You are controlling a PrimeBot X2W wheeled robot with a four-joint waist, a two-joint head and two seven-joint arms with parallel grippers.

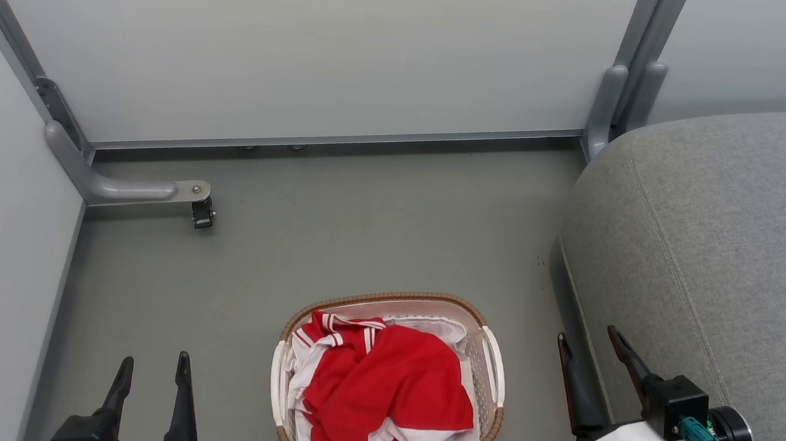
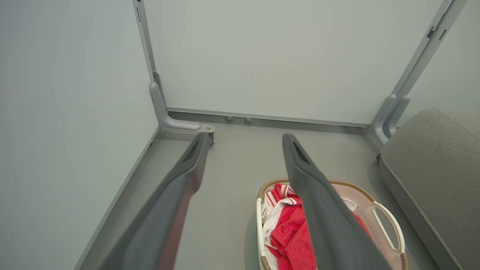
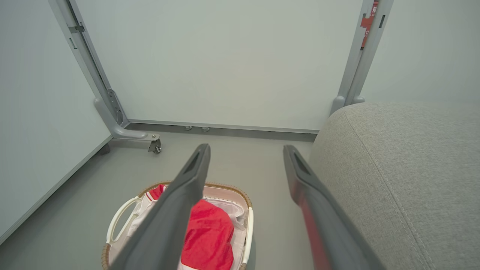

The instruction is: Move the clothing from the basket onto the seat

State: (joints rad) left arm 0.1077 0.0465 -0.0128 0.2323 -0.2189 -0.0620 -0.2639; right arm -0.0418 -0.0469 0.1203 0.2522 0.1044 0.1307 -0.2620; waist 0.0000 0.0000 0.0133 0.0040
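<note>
The left tool [image 1: 155,359] has its two dark fingers spread apart with nothing between them. It hangs over the grey floor [image 1: 364,232], to the left of the basket [image 1: 387,296]. The right tool [image 1: 587,334] is just as wide and just as empty. It sits in the gap between the basket and the front edge of the seat [image 1: 714,239] - whether its outer finger touches the upholstery I cannot tell.

The head view takes in the right tool's white wrist body with a teal connector [image 1: 695,432] plugged into it. The right wrist view looks higher up the metal post at the seat's far corner, where a red label [image 3: 365,18] is stuck. The left wrist view looks across the basket from its other side, its right-hand finger crossing in front of the contents.

The clothing [image 1: 387,381] - red fabric with white trim and thin white stripes - lies crumpled inside the basket on the floor, over a white cloth. Past the basket, a small caster [image 1: 202,214] sits under a grey bracket where the pale wall panels [image 1: 322,47] meet. The seat's grey cushion is bare.
</note>
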